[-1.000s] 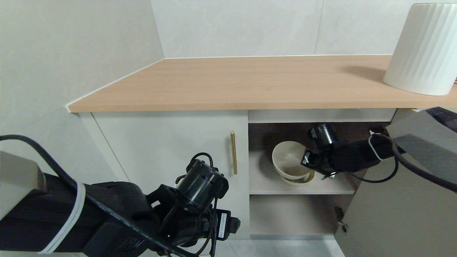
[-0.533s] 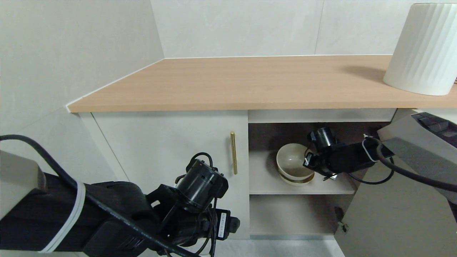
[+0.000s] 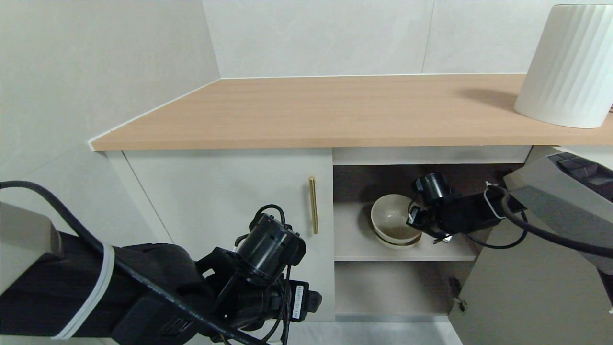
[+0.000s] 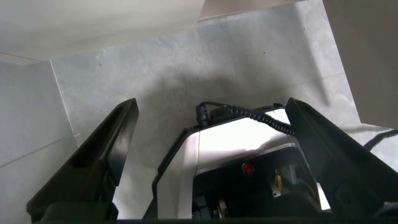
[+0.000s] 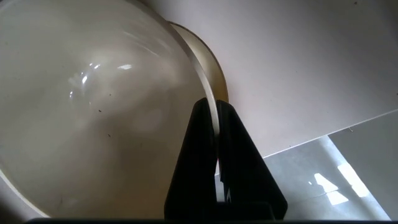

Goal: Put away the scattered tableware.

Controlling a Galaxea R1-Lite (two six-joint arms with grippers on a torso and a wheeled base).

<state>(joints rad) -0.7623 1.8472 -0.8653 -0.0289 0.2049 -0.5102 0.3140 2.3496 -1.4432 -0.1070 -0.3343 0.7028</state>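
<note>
A beige bowl (image 3: pixel 391 219) sits tilted on a shallow dish (image 3: pixel 401 243) on the upper shelf (image 3: pixel 354 244) of the open cabinet. My right gripper (image 3: pixel 414 215) reaches into the cabinet from the right and is shut on the bowl's rim. In the right wrist view the bowl (image 5: pixel 93 112) is close up, its rim pinched by my right gripper (image 5: pixel 216 134), with the dish's edge (image 5: pixel 211 65) behind it. My left gripper (image 4: pixel 211 155) hangs low in front of the closed door, open over the pale floor, nothing between its fingers (image 4: pixel 102 158).
The left cabinet door is closed, with a gold handle (image 3: pixel 312 205). The right door (image 3: pixel 522 278) stands open toward me. A lower shelf (image 3: pixel 397 287) lies beneath. A white ribbed cylinder (image 3: pixel 567 64) stands on the wooden countertop (image 3: pixel 311 110) at the right.
My right gripper carried the bowl down and a little deeper into the cabinet, settling it onto the dish. The left arm has stayed still.
</note>
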